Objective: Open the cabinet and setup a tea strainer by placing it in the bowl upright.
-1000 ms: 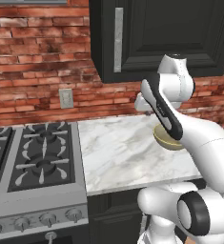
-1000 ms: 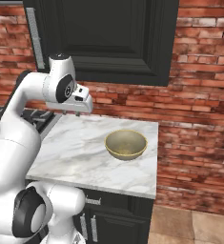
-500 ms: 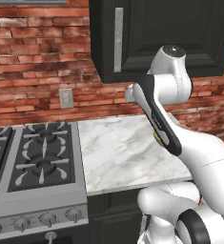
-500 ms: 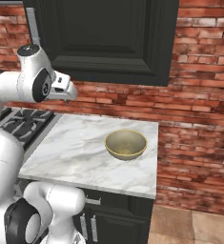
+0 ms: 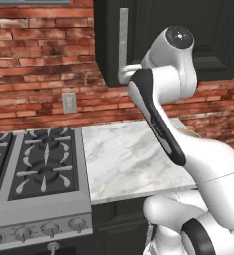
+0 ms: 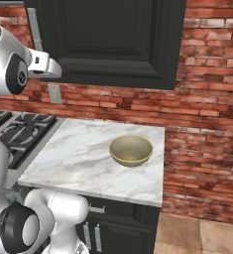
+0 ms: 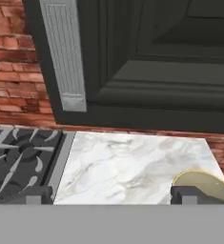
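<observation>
The black cabinet (image 5: 198, 35) (image 6: 118, 34) (image 7: 156, 71) hangs on the brick wall with its panelled door closed. Its silver bar handle (image 5: 123, 35) (image 6: 34, 25) (image 7: 63, 52) runs down the door's left edge. My gripper (image 7: 112, 194) is open with nothing between its fingers; it is raised near the cabinet's lower left corner, just below the handle and short of it. The olive-gold bowl (image 6: 131, 150) (image 7: 204, 183) sits upright and empty on the right part of the marble counter (image 6: 78, 158) (image 5: 123, 159). The tea strainer is out of view.
A gas stove (image 5: 34, 164) (image 6: 9, 129) (image 7: 18, 162) adjoins the counter on the left. A wall outlet (image 5: 68, 102) (image 6: 54, 93) is set in the bricks under the cabinet. Past the counter's right edge the floor (image 6: 197, 233) lies below.
The arm has swung up and to the left, from over the counter left of the bowl to the cabinet's handle side. The jaws have spread wide. The bowl has not moved.
</observation>
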Controlling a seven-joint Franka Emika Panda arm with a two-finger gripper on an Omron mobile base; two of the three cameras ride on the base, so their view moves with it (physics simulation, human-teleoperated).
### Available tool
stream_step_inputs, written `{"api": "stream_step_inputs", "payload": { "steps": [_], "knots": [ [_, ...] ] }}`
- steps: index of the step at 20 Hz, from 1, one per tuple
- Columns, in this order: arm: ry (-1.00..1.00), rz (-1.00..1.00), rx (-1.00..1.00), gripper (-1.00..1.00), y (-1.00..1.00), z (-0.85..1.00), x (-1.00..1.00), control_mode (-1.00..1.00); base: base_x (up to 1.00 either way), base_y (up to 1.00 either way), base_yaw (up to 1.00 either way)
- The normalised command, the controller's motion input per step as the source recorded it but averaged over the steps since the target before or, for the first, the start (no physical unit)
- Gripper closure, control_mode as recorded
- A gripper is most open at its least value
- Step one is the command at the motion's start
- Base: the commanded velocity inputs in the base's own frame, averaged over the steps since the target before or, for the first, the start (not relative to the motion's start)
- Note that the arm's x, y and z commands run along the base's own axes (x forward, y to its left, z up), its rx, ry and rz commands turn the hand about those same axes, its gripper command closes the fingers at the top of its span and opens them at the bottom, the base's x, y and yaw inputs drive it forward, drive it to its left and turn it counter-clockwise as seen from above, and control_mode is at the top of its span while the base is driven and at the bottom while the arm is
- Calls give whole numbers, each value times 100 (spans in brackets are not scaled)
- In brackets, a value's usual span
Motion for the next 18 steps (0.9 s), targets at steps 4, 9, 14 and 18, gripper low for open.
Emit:
{"api": "stream_step_inputs", "payload": {
  "steps": [4, 9, 14, 18],
  "knots": [
    [-20, -2, 0, -100, 22, 91, -2, -100, 0, 0, 0],
    [-19, -2, 0, -100, 9, 40, 11, -100, 0, 0, 0],
    [-4, 3, 0, -100, 8, 1, 54, -100, 0, 0, 0],
    [3, 0, -1, -100, 5, 0, 34, -100, 0, 0, 0]
  ]
}}
